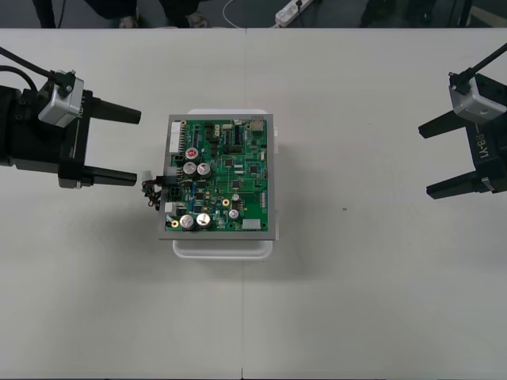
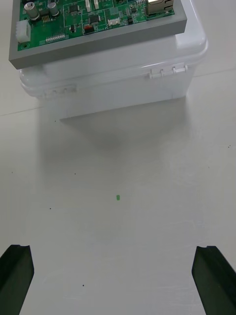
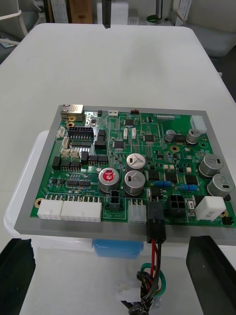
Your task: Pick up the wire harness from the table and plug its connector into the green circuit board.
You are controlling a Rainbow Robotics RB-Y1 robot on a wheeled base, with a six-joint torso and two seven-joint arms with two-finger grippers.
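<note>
The thin-wired harness [image 3: 153, 275] has its boxy black plug [image 3: 156, 222] seated at the left edge of the flat green circuit board [image 3: 132, 162]. The left gripper [image 1: 136, 148] and right gripper [image 1: 425, 161] gape wide.

You'll read "RB-Y1" on the black two-finger right gripper [image 1: 424, 161] (silkscreen on the green circuit board [image 1: 222, 174]: too small to read).

Right gripper [image 2: 113, 251] fingers wide apart — green circuit board [image 2: 93, 19] on white base [image 2: 113, 83] ahead

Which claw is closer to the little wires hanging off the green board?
Left. The left gripper stands open just beside the wire harness at the edge of the green circuit board. The right gripper waits open on the board's opposite side, far from the wires.
</note>
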